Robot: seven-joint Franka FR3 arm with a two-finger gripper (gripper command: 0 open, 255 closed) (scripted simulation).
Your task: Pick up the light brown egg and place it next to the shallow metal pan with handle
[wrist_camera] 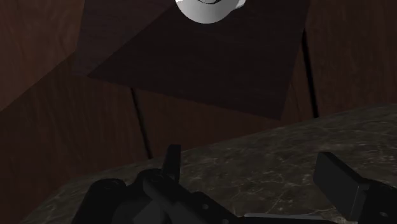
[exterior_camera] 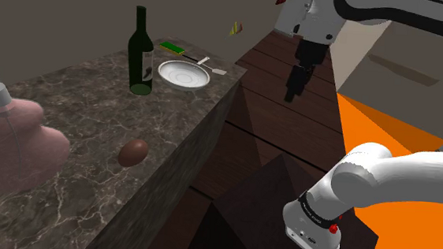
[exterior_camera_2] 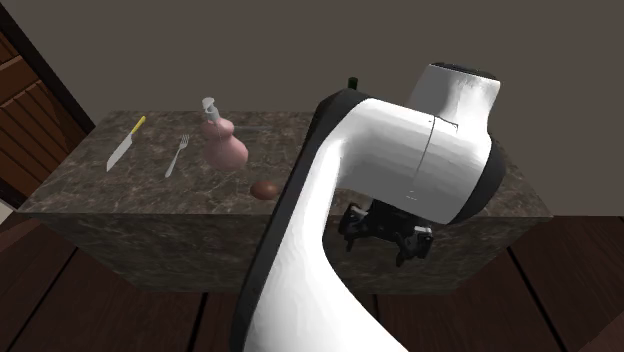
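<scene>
Claw [exterior_camera: 293, 92]: hanging spread, off the counter [exterior_camera: 65, 205] edge.
Lying apart on it: brown egg [exterior_camera: 133, 152]; standing beside pan [exterior_camera: 185, 75], green bottle [exterior_camera: 142, 56].

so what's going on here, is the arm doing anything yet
Nothing is being handled yet. The white arm holds its gripper open and empty off the edge of the marble counter, well apart from the brown egg. The egg lies on the counter near a pink dispenser bottle. The pan sits farther along the counter beside a dark green bottle. The pick has not begun.
</scene>
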